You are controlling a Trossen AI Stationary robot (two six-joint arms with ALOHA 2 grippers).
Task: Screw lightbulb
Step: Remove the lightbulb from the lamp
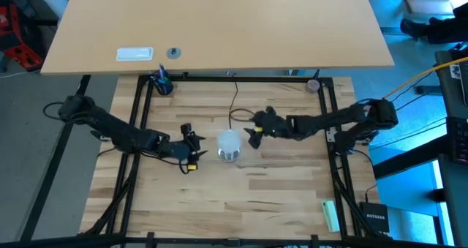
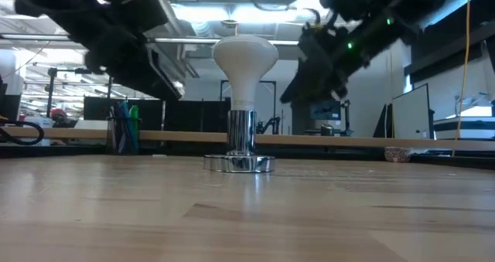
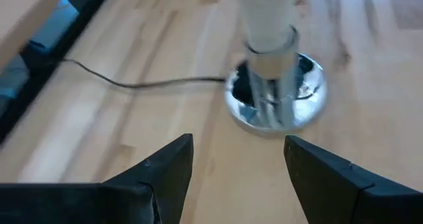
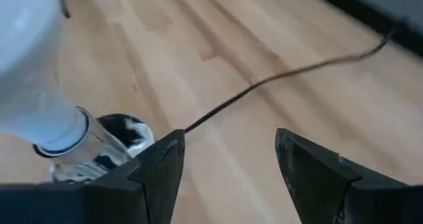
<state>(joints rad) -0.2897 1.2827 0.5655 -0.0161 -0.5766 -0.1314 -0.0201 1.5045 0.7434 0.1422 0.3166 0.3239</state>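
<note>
The white lightbulb (image 1: 229,141) stands upright with its neck in the silver socket (image 2: 240,142), whose round base (image 2: 239,164) rests on the wooden table. It shows in the low view (image 2: 244,57), the left wrist view (image 3: 266,12) and the right wrist view (image 4: 30,65). A thin black cord (image 1: 235,105) runs from the socket toward the far edge. My left gripper (image 1: 193,147) is open, left of the bulb and apart from it. My right gripper (image 1: 254,131) is open, right of the bulb and apart from it.
A blue cup with pens (image 1: 161,83) stands at the far left of the table and a small round thing (image 1: 314,85) at the far right. A green object (image 1: 330,215) lies near the right front corner. A lighter table (image 1: 219,21) lies beyond the far edge.
</note>
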